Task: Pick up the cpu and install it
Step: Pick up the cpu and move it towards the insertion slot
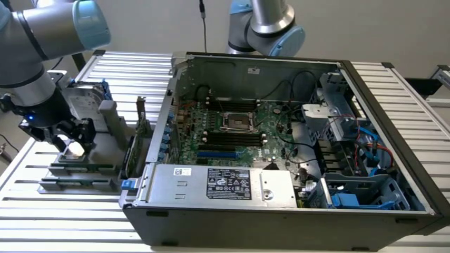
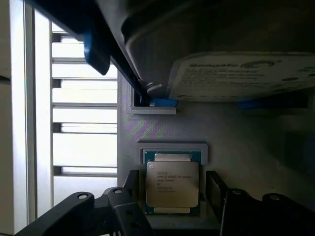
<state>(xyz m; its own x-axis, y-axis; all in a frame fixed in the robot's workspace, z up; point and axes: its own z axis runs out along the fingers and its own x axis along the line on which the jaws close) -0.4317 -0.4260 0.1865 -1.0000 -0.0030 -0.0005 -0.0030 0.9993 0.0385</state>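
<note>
cpu (image 2: pixel 172 184) sits in its grey holder (image 2: pixel 172 147), at the exterior view's left of the computer case (image 1: pixel 281 221) — i see the gripper (image 1: pixel 70 138) straddling it, jaws apart, not gripping. nothing lifted yet; the motherboard socket (image 1: pixel 235 121) is empty.

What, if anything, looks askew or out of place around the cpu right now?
Nothing stands out. The cpu lies flat and square in its grey holder, with the fingers on either side and a gap at each edge.
</note>
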